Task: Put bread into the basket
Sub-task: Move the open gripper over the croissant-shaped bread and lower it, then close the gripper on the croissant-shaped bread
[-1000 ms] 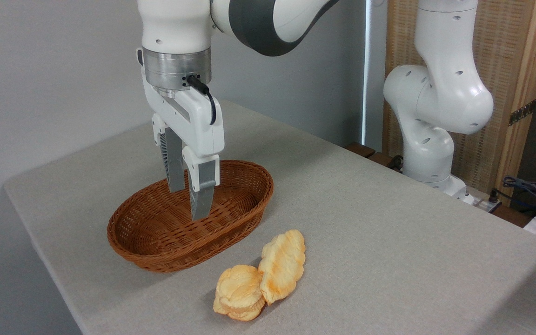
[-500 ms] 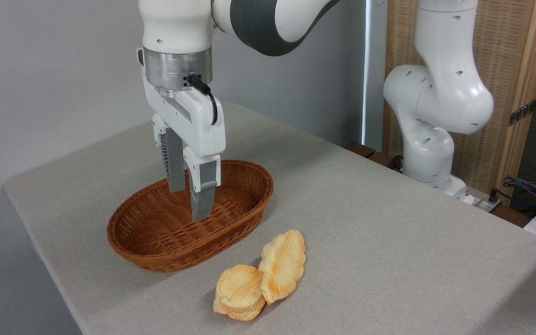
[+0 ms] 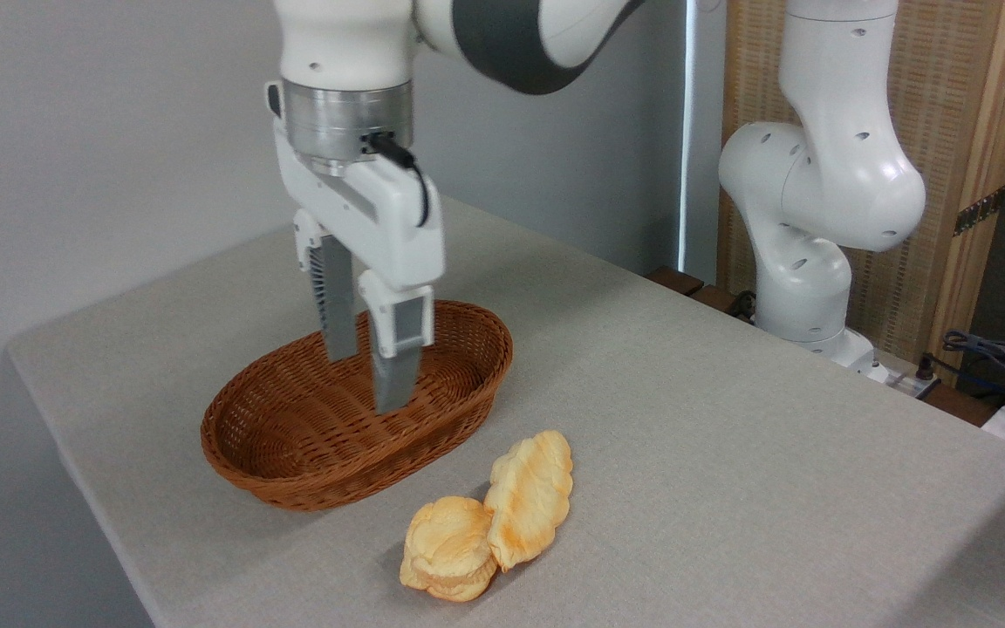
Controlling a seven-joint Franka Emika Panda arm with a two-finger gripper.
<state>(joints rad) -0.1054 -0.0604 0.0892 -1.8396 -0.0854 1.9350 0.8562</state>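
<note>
My claw (image 3: 369, 381) hung empty, fingers apart, over the basket (image 3: 293, 471); the bread (image 3: 529, 499) lay on the table (image 3: 729, 436), ungrasped.

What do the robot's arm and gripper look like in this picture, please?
The arm has glossy white rounded shells with a dark grey band at one joint. A brushed silver metal ring sits above the gripper, whose body is a white angular block. A black cable plugs in at the ring and loops down its side. The two fingers are flat, grey and tapering; one shows ribbing.
</note>
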